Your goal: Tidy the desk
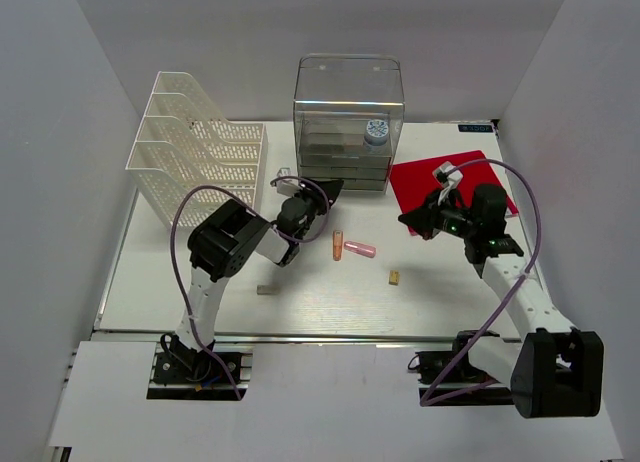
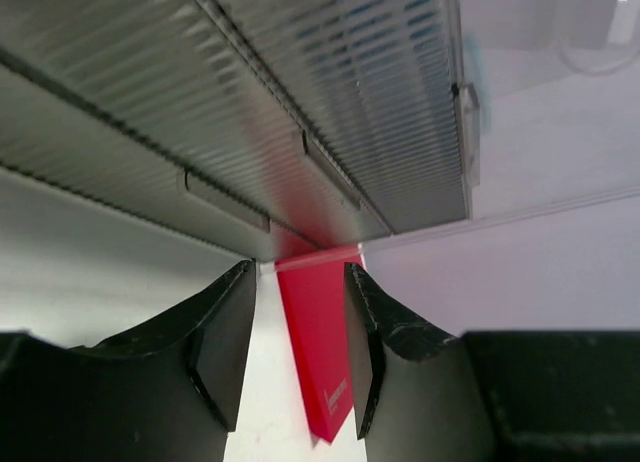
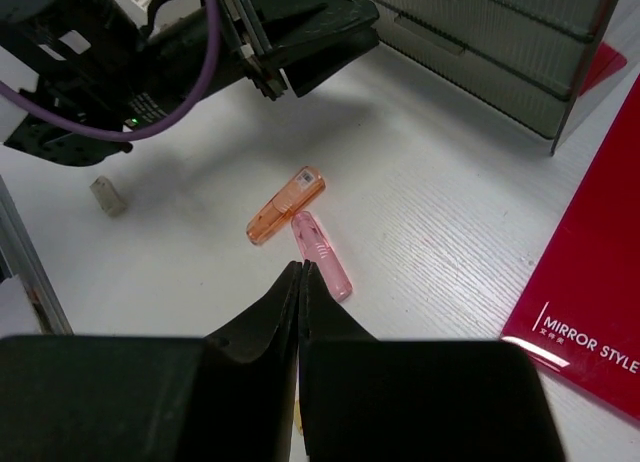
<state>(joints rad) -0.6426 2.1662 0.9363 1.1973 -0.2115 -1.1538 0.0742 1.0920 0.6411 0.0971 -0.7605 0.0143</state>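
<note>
Above: flat white desk (image 1: 320, 292) beneath clear box (image 1: 348, 112) and mesh rack (image 1: 195, 152). Left wrist: left gripper (image 2: 298, 282) parted, empty, desk below, glossy red folder (image 2: 318, 352) beyond. Right wrist: right gripper (image 3: 300, 274) pressed shut over desk, near cylindrical orange tube (image 3: 285, 205).

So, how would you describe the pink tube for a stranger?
Start at the clear drawer box at the back of the desk and come forward to two small tubes lying close together. The pink tube is the one on the right; its neighbour is the orange tube.
</note>
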